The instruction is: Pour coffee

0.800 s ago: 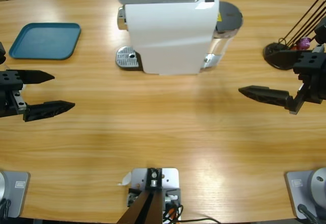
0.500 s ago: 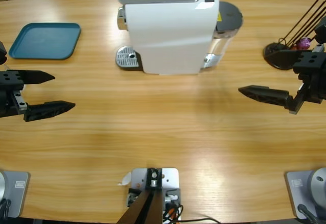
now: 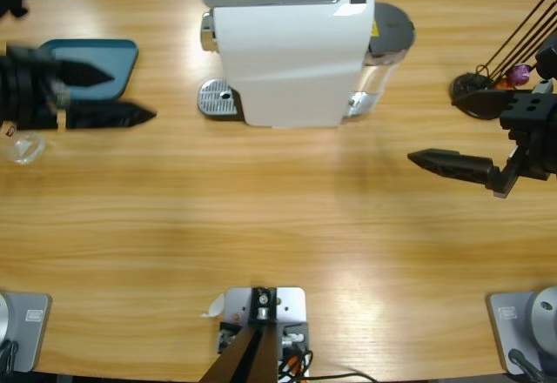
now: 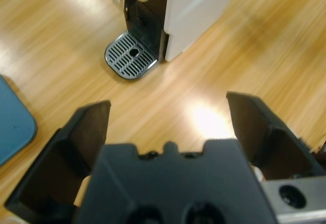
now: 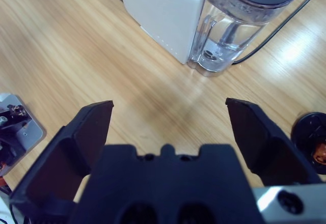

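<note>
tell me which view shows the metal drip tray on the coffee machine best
The left wrist view: the drip tray sits close and unobstructed, its slotted grille and centre hole plain under the coffee machine. The high view shows it whole but small, beside the machine's white body. The right wrist view shows only a corner of it, beside the machine's rear and the water tank.

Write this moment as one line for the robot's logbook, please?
left gripper: open, empty, over table near blue tray | right gripper: open, empty | coffee machine: drip grate bare | clear cup: at table's left edge

Long glossy wooden table [image 3: 287, 226], bright overhead glare.
</note>
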Robot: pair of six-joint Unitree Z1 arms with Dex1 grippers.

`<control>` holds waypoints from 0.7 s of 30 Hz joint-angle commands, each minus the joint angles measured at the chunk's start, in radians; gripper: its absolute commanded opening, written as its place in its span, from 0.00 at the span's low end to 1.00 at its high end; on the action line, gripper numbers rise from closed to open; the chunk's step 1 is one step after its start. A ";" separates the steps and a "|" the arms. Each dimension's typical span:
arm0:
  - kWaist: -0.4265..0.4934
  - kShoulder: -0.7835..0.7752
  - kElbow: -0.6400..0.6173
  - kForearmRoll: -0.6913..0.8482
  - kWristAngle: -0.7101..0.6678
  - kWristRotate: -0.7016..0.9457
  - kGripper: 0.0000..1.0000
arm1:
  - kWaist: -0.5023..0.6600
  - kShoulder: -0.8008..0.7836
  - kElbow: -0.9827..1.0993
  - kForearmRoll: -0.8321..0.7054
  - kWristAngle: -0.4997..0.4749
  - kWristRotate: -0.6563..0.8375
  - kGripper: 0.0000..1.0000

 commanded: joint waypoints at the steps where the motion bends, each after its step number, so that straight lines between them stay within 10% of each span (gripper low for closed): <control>1: 0.101 0.141 -0.161 0.100 -0.067 -0.178 0.93 | -0.010 -0.007 0.034 -0.012 -0.014 0.015 1.00; 21: 0.332 0.430 -0.339 -0.055 -0.661 -0.502 0.91 | -0.011 0.012 0.037 -0.036 -0.028 0.018 1.00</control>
